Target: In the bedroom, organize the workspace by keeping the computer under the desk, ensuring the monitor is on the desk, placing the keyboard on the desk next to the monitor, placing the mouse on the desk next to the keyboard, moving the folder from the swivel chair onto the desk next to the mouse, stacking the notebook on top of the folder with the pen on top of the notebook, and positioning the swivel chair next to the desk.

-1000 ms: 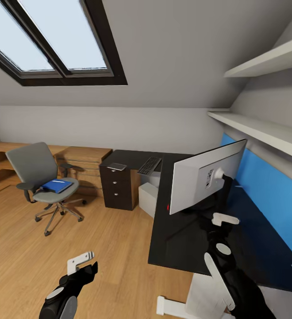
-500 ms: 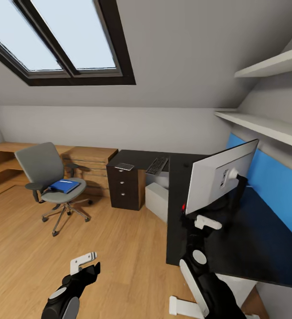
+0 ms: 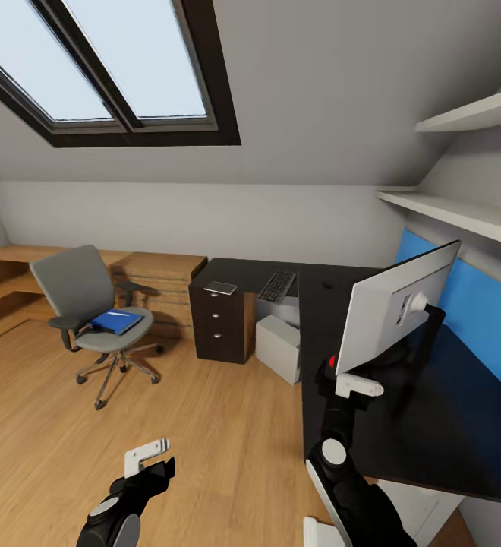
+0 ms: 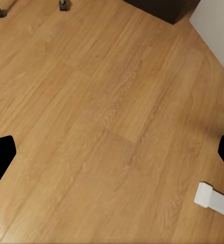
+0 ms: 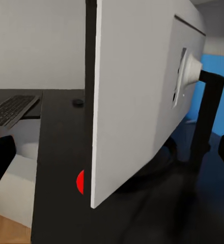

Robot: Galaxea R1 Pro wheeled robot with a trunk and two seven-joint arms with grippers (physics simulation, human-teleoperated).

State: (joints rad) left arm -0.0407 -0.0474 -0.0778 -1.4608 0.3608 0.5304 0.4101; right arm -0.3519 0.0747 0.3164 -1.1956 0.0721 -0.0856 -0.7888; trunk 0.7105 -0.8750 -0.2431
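At the desk [image 3: 402, 425] edge, the right gripper [image 3: 357, 386] reaches toward the monitor [image 3: 391, 304], fingers spread, empty.

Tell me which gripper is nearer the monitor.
Right. The right gripper sits just below the monitor, at the desk edge. The left gripper hangs over the wood floor, well off to the side.

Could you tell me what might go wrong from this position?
The right gripper hangs close to the large monitor's lower edge, with its pale back turned to the robot; a careless move could knock it over. The slim black keyboard overhangs the glossy black desk's edge above the light grey computer tower and could slide off.
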